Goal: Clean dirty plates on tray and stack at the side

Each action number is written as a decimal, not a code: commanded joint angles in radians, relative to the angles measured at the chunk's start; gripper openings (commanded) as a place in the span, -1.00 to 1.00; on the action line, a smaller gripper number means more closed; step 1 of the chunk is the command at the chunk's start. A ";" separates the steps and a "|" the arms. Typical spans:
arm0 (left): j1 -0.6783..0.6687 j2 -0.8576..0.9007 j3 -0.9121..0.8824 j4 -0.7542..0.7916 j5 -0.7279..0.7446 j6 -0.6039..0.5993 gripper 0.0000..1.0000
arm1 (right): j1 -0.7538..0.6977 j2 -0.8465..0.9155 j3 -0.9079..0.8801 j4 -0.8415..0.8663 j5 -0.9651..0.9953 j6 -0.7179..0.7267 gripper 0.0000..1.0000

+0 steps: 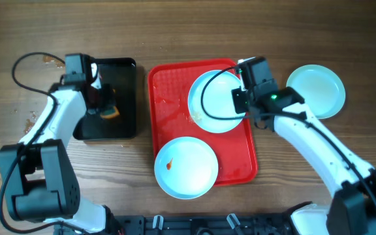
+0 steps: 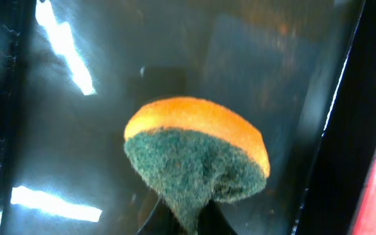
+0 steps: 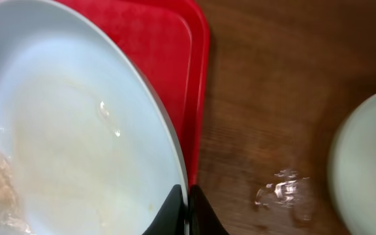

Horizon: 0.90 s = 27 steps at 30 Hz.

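Note:
The red tray (image 1: 168, 111) holds two pale blue plates. The far plate (image 1: 215, 101) has wet smears at its left; its rim is pinched by my right gripper (image 1: 245, 99), shown shut on the plate's edge (image 3: 185, 196) in the right wrist view. The near plate (image 1: 187, 167) bears an orange stain spot (image 1: 170, 164). A third plate (image 1: 316, 91) lies on the table right of the tray. My left gripper (image 1: 100, 98) is shut on an orange and green sponge (image 2: 198, 156) above the black tray (image 1: 126, 72).
The black tray's glossy floor (image 2: 109, 98) reflects lights in the left wrist view. Bare wood table (image 3: 273, 98) lies between the red tray's right rim and the third plate. Black cables loop over both arms.

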 commanded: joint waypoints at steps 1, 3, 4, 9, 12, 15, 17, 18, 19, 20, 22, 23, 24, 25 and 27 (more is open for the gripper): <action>-0.017 -0.018 -0.092 0.080 0.041 0.050 -0.31 | 0.090 -0.068 0.018 0.003 0.275 -0.039 -0.91; -0.017 -0.018 -0.092 0.079 0.040 0.050 1.00 | 0.145 -0.089 0.018 0.006 0.386 -0.072 -0.91; -0.017 -0.018 -0.092 0.078 0.040 0.050 1.00 | 0.172 -0.096 0.018 0.010 0.439 -0.091 -0.92; -0.017 -0.018 -0.092 0.078 0.041 0.050 1.00 | 0.289 -0.101 0.018 0.015 0.682 -0.145 -0.91; -0.017 -0.018 -0.092 0.078 0.041 0.050 1.00 | 0.367 -0.101 0.018 0.056 0.830 -0.202 -0.91; -0.017 -0.018 -0.092 0.078 0.041 0.050 1.00 | 0.422 -0.101 0.018 0.105 0.929 -0.266 -0.91; -0.017 -0.018 -0.092 0.078 0.041 0.050 1.00 | 0.459 -0.101 0.018 0.144 0.991 -0.320 -0.91; -0.017 -0.018 -0.092 0.078 0.041 0.050 1.00 | 0.476 -0.101 0.018 0.167 1.021 -0.350 -0.91; -0.017 -0.018 -0.092 0.078 0.041 0.050 1.00 | 0.492 -0.101 0.018 0.190 1.046 -0.379 -0.91; -0.017 -0.018 -0.092 0.078 0.041 0.050 1.00 | 0.503 -0.101 0.018 0.211 1.062 -0.406 -0.91; -0.017 -0.018 -0.092 0.078 0.041 0.050 1.00 | 0.524 -0.101 0.018 0.248 1.082 -0.457 -0.91; -0.017 -0.018 -0.092 0.078 0.041 0.050 1.00 | 0.536 -0.101 0.018 0.271 1.090 -0.482 -0.91; -0.017 -0.018 -0.092 0.078 0.041 0.050 1.00 | 0.545 -0.101 0.018 0.290 1.096 -0.505 -0.92; -0.017 -0.018 -0.092 0.078 0.041 0.050 1.00 | 0.552 -0.101 0.018 0.304 1.107 -0.520 -0.91; -0.017 -0.018 -0.092 0.078 0.041 0.050 1.00 | 0.565 -0.101 0.018 0.337 1.134 -0.539 -0.92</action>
